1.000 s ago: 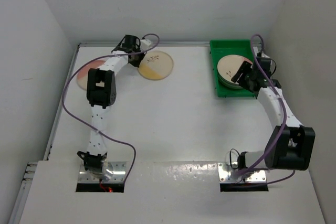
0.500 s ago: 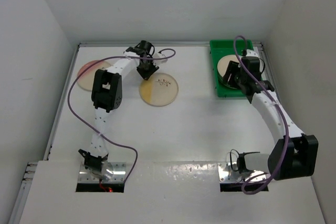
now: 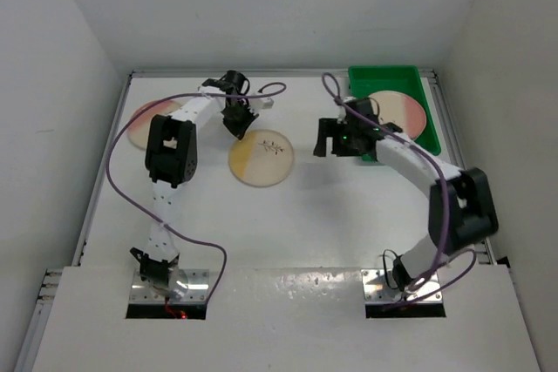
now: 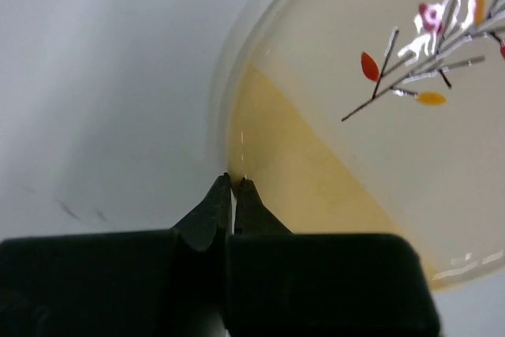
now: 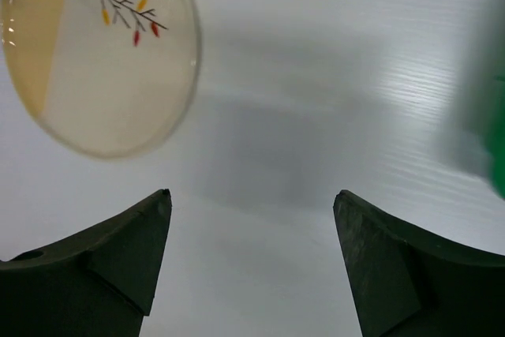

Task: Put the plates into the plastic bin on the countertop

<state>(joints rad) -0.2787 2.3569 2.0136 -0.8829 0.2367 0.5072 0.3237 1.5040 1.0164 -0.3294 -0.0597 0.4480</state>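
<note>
I see left gripper [image 4: 231,185] pinched closed, tips at the yellow plate [image 3: 261,159] rim on the countertop [image 3: 288,215], right gripper [image 5: 251,199] spread wide near it, pink plate [image 3: 403,112] inside the green bin [image 3: 388,71]

2 plates lie on the countertop [image 3: 288,224]: the left plate [image 3: 139,125] at the back left, partly under the left arm [image 3: 171,141], the middle plate [image 3: 261,158] right of it and nearer. The bin [image 3: 370,78] sits back right with the right plate [image 3: 399,111] inside. The right gripper [image 3: 325,138] hangs between middle plate and bin.
</note>
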